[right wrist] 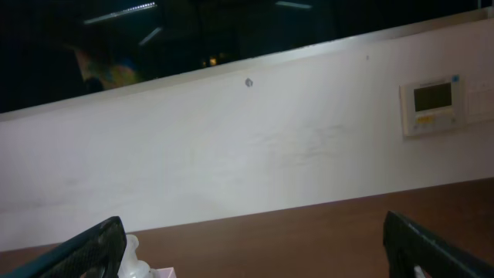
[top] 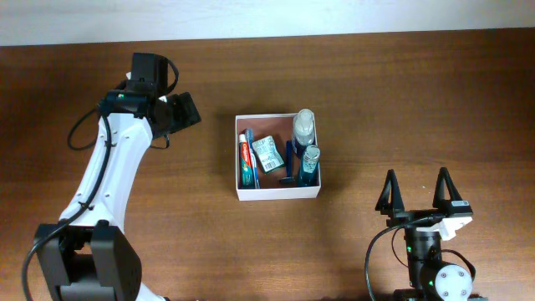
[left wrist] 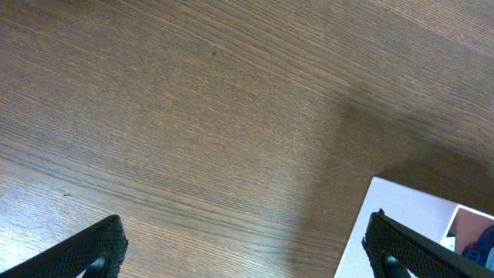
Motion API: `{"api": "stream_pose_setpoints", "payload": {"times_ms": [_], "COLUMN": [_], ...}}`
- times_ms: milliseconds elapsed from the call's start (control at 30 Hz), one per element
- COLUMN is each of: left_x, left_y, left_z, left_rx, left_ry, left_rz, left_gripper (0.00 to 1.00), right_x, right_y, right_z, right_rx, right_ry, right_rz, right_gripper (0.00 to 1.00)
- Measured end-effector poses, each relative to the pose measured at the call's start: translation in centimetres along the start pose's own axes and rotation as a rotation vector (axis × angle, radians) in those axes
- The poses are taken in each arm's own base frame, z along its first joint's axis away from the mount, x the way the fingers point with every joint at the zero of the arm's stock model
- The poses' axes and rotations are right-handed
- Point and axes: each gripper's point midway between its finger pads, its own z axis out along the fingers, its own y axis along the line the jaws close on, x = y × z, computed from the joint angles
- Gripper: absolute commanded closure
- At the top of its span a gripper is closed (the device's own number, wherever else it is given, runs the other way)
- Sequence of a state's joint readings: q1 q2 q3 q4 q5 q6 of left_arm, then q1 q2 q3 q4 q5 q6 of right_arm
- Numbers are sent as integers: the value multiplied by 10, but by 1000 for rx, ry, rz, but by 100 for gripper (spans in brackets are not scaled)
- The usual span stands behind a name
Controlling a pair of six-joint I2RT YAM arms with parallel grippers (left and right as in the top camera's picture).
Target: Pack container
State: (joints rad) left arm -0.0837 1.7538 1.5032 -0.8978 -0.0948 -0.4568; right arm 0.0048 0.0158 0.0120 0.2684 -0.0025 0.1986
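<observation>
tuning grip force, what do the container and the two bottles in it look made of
The container looks like thin cardboard: matte white walls, sharp square corners. The clear bottle and the blue bottle look like glossy translucent plastic, with bright glints; glass cannot be ruled out.

Overhead view: fixed high, looking straight down on the brown wooden table (top: 401, 92), with the whole work area in frame.

Left wrist view: close above the tabletop, facing down. It shares with overhead one corner of the square white-walled container with reddish-brown inside (top: 276, 196) (left wrist: 401, 212).

Right wrist view: low, facing nearly level across the table to the white wall (right wrist: 231, 154). Overhead shows that wall only as a strip along its top edge.
</observation>
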Motion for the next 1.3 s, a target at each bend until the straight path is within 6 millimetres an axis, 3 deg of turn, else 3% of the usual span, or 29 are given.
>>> {"api": "stream_pose_setpoints", "payload": {"times_ms": [100,267,600,1300], "left_x": [0,0,0,0], "left_y": [0,0,0,0], "left_z": [0,0,0,0], "left_rx": [0,0,0,0], "left_ry": [0,0,0,0], "left_rz": [0,0,0,0], "left_gripper": [1,1,1,1], "right_x": [3,36,79,81], "right_y": [-1,-7,-16,-16], "right_z": [0,-3,-14,-14], "right_rx": [2,29,66,64], "right_ry": [10,145,326,336], "right_rz": [0,0,1,-27], "right_gripper": [2,2,2,2]}}
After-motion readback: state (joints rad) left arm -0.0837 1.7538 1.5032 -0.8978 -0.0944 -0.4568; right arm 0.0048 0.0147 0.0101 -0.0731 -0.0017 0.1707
